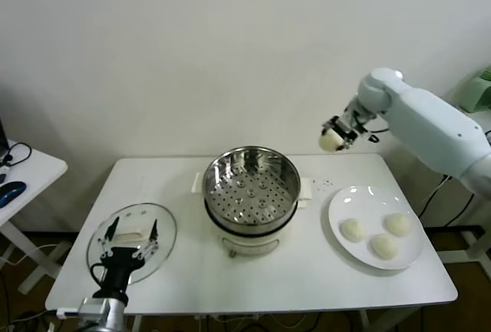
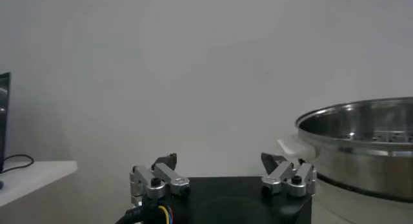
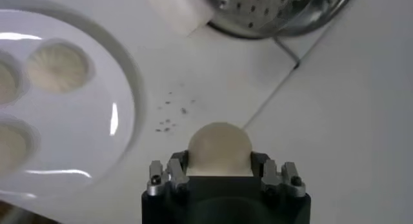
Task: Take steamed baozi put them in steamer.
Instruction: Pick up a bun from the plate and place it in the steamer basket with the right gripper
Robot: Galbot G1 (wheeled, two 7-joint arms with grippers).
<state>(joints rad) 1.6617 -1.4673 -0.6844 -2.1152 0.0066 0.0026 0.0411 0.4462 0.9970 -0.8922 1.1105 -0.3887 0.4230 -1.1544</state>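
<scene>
My right gripper [image 1: 332, 139] hangs high above the table's back right, between the steamer and the plate, shut on an off-white baozi [image 3: 219, 148]. That baozi [image 1: 331, 140] sits squeezed between the two fingers. The steel steamer [image 1: 252, 188] with its perforated bottom stands mid-table on a white base and holds nothing. Three baozi [image 1: 353, 229] [image 1: 397, 223] [image 1: 383, 246] lie on the white plate [image 1: 344, 202] to the right. My left gripper [image 1: 130, 234] hangs open in the air at the front left, over the glass lid.
A round glass lid [image 1: 165, 228] lies flat on the table's front left. A side table with a blue mouse [image 1: 11, 191] stands farther left. Small dark specks [image 3: 171, 112] mark the tabletop between plate and steamer [image 3: 284, 9].
</scene>
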